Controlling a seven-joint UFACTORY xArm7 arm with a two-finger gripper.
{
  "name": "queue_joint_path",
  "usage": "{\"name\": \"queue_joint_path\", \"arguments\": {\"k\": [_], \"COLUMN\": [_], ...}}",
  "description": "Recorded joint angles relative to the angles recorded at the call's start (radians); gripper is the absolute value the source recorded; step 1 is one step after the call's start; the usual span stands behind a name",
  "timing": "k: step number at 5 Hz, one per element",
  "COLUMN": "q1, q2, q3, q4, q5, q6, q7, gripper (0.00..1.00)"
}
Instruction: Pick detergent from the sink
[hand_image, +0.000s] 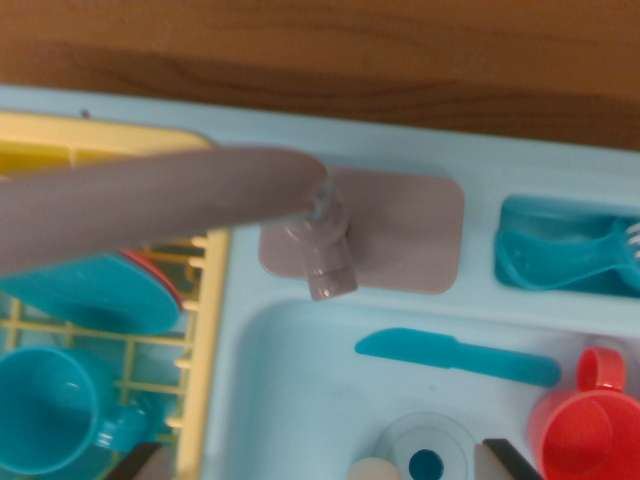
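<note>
Wooden tabletop above, sink (300, 400) below; end effector (320, 470) mostly cut off, its opening indiscernible.

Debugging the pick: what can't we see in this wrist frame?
- Detergent: only a cream tip, if that's it; bottom edge cuts it.
- Gripper: only dark finger tips show; state unclear.
- Rack contents: blurred faucet covers part.
- Red cup: cut by corner.

Grey faucet (200, 195) over yellow rack (205, 330); teal knife (455, 358), red cup (590, 420), teal cup (50, 410), wooden tabletop (400, 50).
</note>
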Motion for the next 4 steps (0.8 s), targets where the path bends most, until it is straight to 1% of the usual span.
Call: {"name": "queue_joint_path", "arguments": {"k": [1, 2, 3, 4], "q1": [-0.0016, -0.0016, -0.0032, -0.0032], "q2": [0.003, 0.003, 0.006, 0.006], "q3": [-0.005, -0.005, -0.01, -0.01], "q4": [-0.045, -0.045, -0.091, -0.091], "q5": [0.0003, 0.0003, 0.0007, 0.0007], "q6": [-0.045, -0.045, -0.091, -0.091], "q7": [-0.019, -0.019, -0.039, -0.039], "gripper": [0.0, 0.0, 0.0, 0.0]}}
